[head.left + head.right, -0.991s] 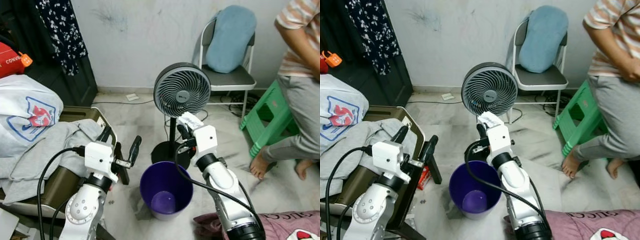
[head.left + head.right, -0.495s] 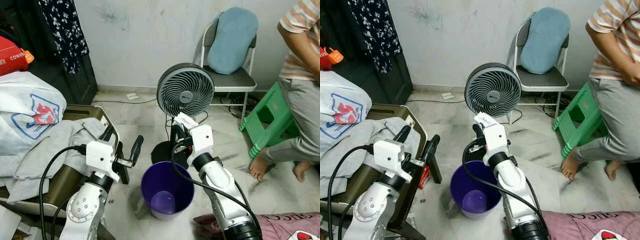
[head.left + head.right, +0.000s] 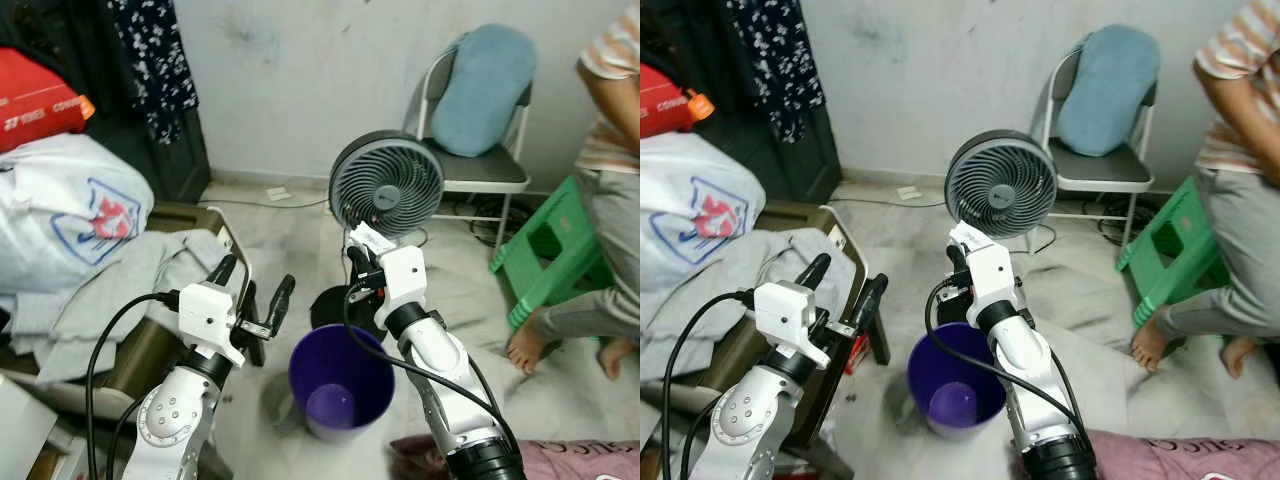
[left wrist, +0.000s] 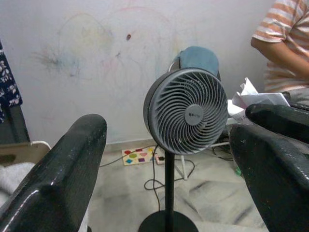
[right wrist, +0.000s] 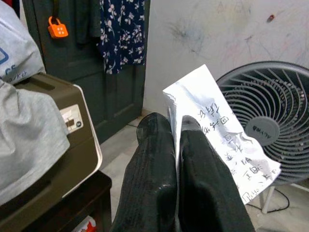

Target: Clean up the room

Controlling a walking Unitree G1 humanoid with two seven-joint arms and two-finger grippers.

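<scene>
My right gripper (image 3: 360, 258) is shut on a crumpled white slip of paper with handwriting (image 5: 218, 141). It is held upright above the far rim of a purple waste bin (image 3: 340, 388) that stands on the floor between my arms. The paper (image 3: 369, 237) sticks up out of the fingers (image 5: 153, 159), in front of the fan's pole. My left gripper (image 3: 253, 282) hovers to the left of the bin, open, with nothing between its fingers (image 4: 72, 159).
A grey pedestal fan (image 3: 387, 184) stands just behind the bin. Left of me sits a brown case (image 3: 150, 345) heaped with grey and white clothes. Behind are a folding chair with a blue cushion (image 3: 482, 80), a green stool (image 3: 552, 245), and a person (image 3: 610, 200) at the right.
The camera has shifted, sliding the scene to the right. My right gripper has carried the paper slightly left, closer over the bin. The left gripper has also shifted and turned a little.
</scene>
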